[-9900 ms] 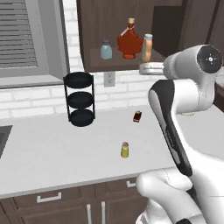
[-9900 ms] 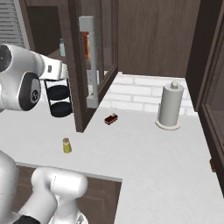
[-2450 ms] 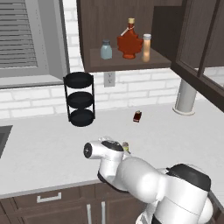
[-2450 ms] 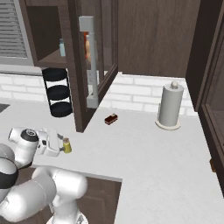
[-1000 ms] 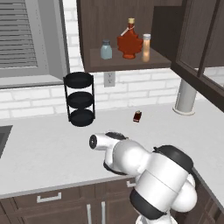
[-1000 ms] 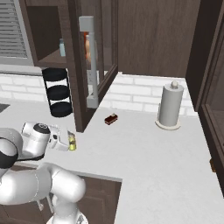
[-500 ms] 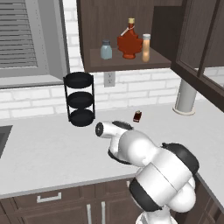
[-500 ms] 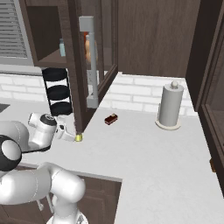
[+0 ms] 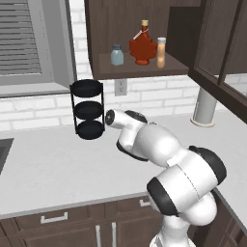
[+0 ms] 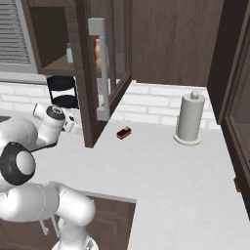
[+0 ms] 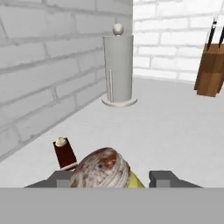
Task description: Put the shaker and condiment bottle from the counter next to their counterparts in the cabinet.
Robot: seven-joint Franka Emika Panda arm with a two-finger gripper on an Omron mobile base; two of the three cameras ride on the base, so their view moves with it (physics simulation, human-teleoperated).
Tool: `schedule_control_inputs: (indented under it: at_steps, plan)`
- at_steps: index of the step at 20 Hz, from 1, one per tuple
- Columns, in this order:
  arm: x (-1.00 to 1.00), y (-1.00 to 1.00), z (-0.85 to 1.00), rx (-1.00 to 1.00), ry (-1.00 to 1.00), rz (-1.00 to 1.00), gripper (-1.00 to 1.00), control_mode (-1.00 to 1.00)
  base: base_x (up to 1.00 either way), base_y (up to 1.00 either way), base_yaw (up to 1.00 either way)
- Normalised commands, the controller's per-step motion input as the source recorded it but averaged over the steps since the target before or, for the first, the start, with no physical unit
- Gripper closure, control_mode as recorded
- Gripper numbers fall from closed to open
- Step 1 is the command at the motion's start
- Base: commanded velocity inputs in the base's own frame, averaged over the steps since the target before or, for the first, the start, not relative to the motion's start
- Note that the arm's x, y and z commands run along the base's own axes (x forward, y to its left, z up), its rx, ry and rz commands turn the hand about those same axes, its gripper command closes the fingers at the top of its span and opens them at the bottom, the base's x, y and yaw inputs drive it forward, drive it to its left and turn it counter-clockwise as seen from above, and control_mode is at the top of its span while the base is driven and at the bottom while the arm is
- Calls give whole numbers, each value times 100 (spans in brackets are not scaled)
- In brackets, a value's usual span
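- Hand view: the shaker (image 11: pixel 101 169) sits between the 2 dark finger tips of the gripper (image 11: pixel 109 179); its mottled tan cap faces the camera, with a sliver of yellow-green body at its lower right.
- Jaws stand close on either side of the shaker; actual contact cannot be told.
- A small dark red-and-black object (image 11: pixel 64 152) stands on the counter (image 11: pixel 175 127) just left of the shaker.
- Paper towel holder (image 11: pixel 118 70) upright near the brick wall; knife block (image 11: pixel 211 70) well right of it.
- Left base view: the cabinet (image 9: pixel 140 72) shelf carries the pale blue-grey shaker (image 9: pixel 116 55), the red maple-leaf bottle (image 9: pixel 143 47) and the condiment bottle (image 9: pixel 161 52) just right of it.
- Black 3-tier rack (image 9: pixel 88 109) stands on the counter, below the cabinet's left end.
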Motion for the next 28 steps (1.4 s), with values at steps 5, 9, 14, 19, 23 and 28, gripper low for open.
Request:
schedule_control_inputs:
  at_steps: [5, 9, 14, 19, 23, 28]
  plan:
    - [-38, 15, 48, -6, -6, 8, 100, -100, 0, 0, 0]
    - [-61, 0, 64, -3, -18, 10, 100, -100, 0, 0, 0]
    - [-21, 0, 81, -1, -15, 14, 100, -100, 0, 0, 0]
    - [-6, 0, 78, 0, -12, 21, 100, -100, 0, 0, 0]
    - [-1, 12, 31, 0, -3, 24, 100, -100, 0, 0, 0]
    - [0, 16, 8, 0, -9, 11, 100, -100, 0, 0, 0]
